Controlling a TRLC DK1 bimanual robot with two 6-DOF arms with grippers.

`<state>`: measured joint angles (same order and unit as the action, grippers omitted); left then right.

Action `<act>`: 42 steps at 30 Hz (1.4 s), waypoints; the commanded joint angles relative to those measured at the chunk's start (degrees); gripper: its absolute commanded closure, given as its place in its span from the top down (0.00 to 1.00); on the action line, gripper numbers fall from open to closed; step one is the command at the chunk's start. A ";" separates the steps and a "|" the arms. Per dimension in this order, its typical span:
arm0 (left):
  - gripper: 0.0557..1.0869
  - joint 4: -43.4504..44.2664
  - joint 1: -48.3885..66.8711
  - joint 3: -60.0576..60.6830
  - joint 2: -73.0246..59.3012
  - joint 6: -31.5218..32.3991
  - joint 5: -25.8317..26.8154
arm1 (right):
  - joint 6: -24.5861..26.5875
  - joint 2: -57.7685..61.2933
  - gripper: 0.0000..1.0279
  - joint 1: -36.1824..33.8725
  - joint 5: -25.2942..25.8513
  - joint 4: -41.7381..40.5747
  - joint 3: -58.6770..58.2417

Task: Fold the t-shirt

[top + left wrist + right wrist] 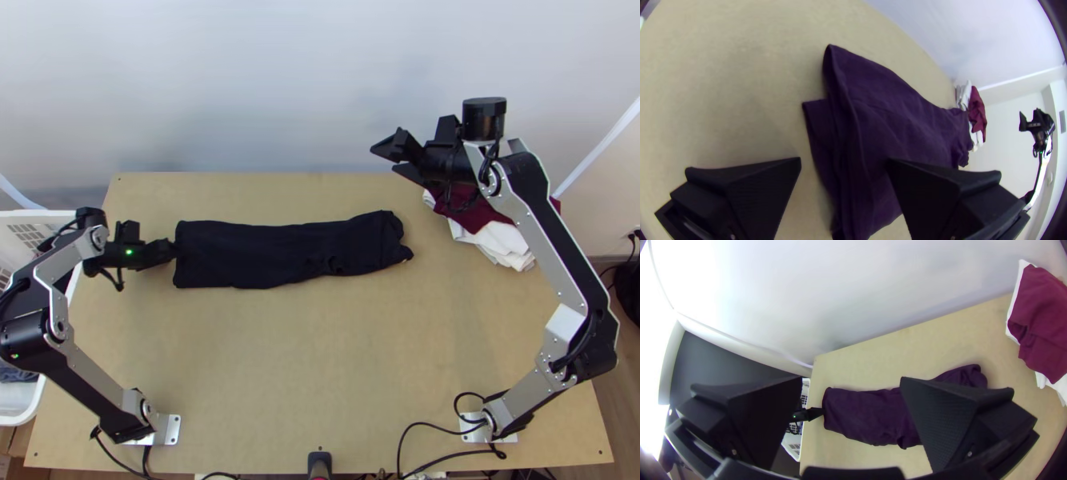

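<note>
The dark t-shirt (280, 254) lies as a long narrow folded strip across the table's upper middle, its right end bunched. At its left end is my left gripper (170, 251). In the left wrist view that gripper (844, 162) is open, the layered end of the t-shirt (898, 120) between and under its fingers. My right gripper (390, 158) is raised above the table's far right part, away from the t-shirt. In the right wrist view this gripper (851, 380) stands open, with the t-shirt (862, 413) farther below.
A pile of maroon cloth (472, 210) and white cloth (502, 244) lies at the far right, partly under the right arm. A white basket (24, 412) stands beside the table's left edge. Cables (432, 428) lie along the near edge.
</note>
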<state>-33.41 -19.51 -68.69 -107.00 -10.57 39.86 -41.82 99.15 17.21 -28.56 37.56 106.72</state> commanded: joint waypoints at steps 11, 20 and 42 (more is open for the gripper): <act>0.68 3.35 12.04 -2.24 -3.30 8.90 -4.00 | -1.16 1.66 0.96 -0.69 -0.80 0.93 3.15; 0.04 3.53 5.53 -2.51 -1.81 8.11 -7.86 | -0.45 0.07 0.96 -2.62 -0.89 1.55 1.39; 0.04 -25.57 8.35 -17.10 14.10 3.45 -7.86 | -0.19 -0.63 0.96 -2.18 -1.06 0.85 -2.30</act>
<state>-57.56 -17.98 -84.27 -95.44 -11.62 31.66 -41.78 99.74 14.61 -29.21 38.61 105.34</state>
